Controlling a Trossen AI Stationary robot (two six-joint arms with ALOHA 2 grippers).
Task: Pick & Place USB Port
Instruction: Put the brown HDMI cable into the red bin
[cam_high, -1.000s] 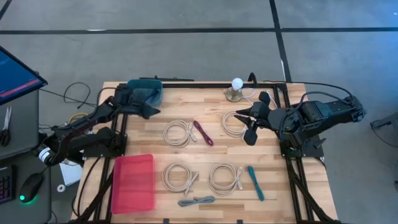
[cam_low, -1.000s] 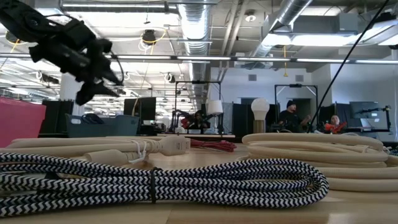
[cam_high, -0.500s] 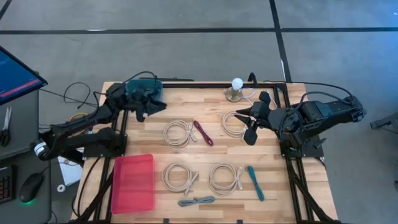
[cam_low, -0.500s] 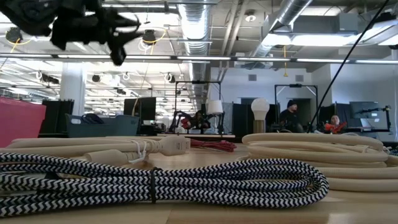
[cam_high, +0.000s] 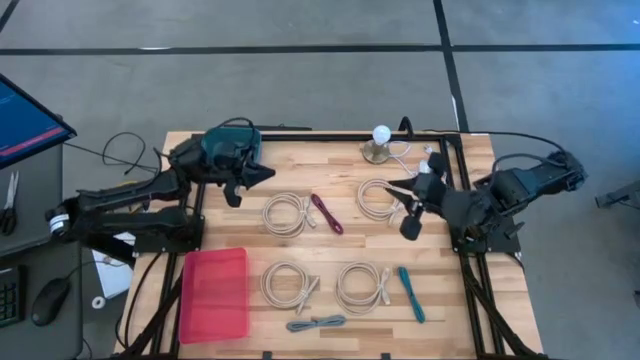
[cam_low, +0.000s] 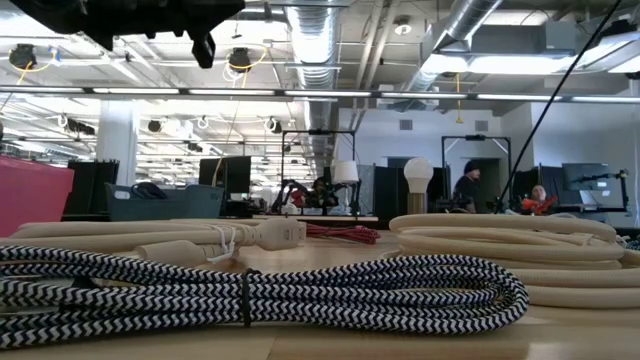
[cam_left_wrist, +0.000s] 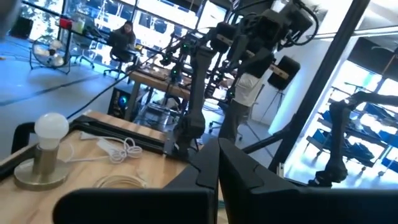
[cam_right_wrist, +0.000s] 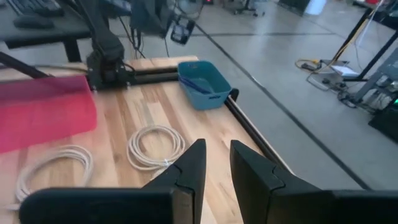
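Several bundled USB cables lie flat on the wooden table (cam_high: 340, 250): white coils (cam_high: 288, 213) (cam_high: 378, 198) (cam_high: 288, 285) (cam_high: 362, 287), a maroon one (cam_high: 326, 213), a teal one (cam_high: 411, 293) and a grey braided one (cam_high: 315, 323). My left gripper (cam_high: 266, 174) (cam_left_wrist: 217, 168) is shut and empty. It hangs high beside the teal bin (cam_high: 235, 145) at the far left, pointing about level toward the table's right. My right gripper (cam_high: 401, 207) (cam_right_wrist: 216, 168) hovers over the far right white coil. A narrow gap shows between its fingers, with nothing in it.
A red tray (cam_high: 213, 293) lies at the near left. A lamp with a white bulb (cam_high: 380, 145) stands at the far edge, its thin cord beside it. The teal bin (cam_right_wrist: 202, 84) sits at the far left corner. People show in the room beyond.
My left gripper has risen from over the teal bin, swung toward the table's right and tipped up to about level, and its fingers have shut on nothing. My right arm has barely moved. The cables have not moved.
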